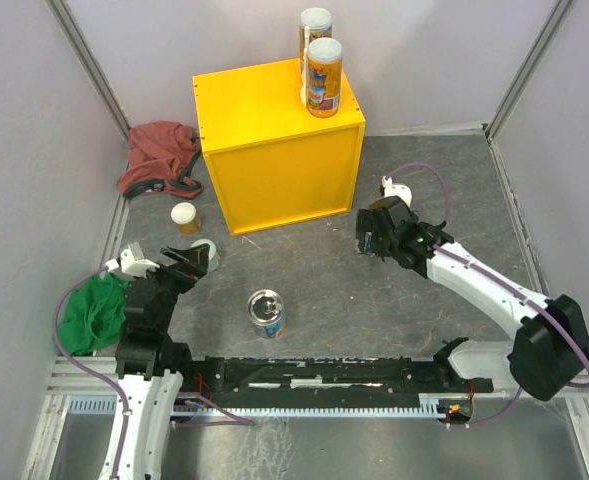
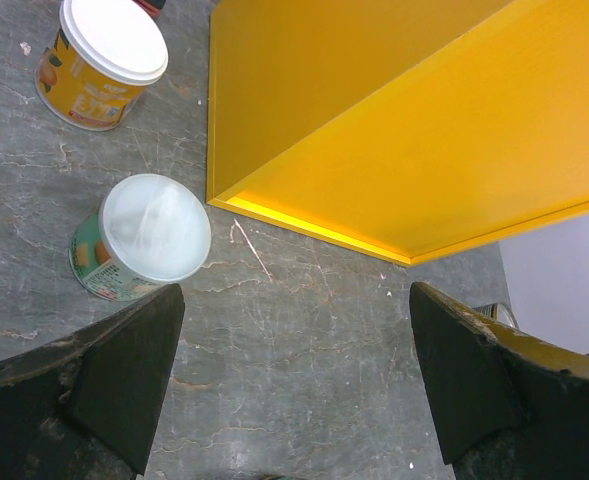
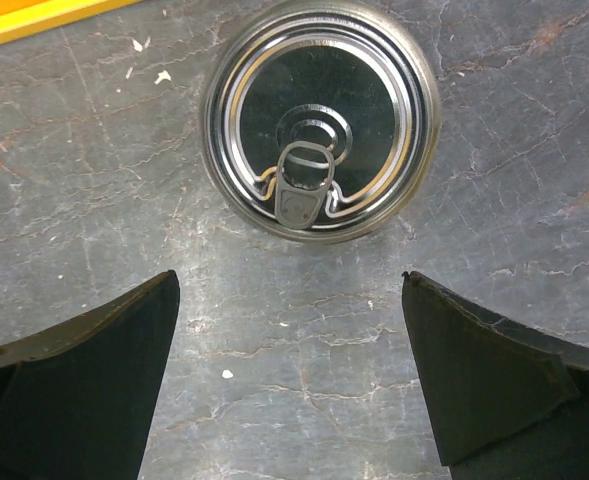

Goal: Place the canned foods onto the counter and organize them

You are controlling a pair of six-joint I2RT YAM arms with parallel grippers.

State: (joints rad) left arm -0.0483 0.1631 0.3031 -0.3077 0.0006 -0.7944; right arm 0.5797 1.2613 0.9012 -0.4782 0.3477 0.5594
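The counter (image 1: 274, 150) is a big yellow box at the back centre, with two tall orange-labelled cans (image 1: 324, 78) (image 1: 315, 30) on its far right corner. On the table stand a short white-lidded can (image 1: 185, 216), a second one (image 1: 205, 254) and a silver-topped tin (image 1: 266, 312). My left gripper (image 1: 196, 264) is open just short of the second short can (image 2: 142, 238), with nothing between its fingers. My right gripper (image 1: 376, 238) is open above the table right of the counter. Another silver-topped tin (image 3: 319, 120) stands just ahead of its open jaws.
A red cloth (image 1: 159, 155) lies left of the counter and a green cloth (image 1: 94, 310) lies by the left arm. Grey walls close the sides and back. A black rail (image 1: 324, 375) runs along the near edge.
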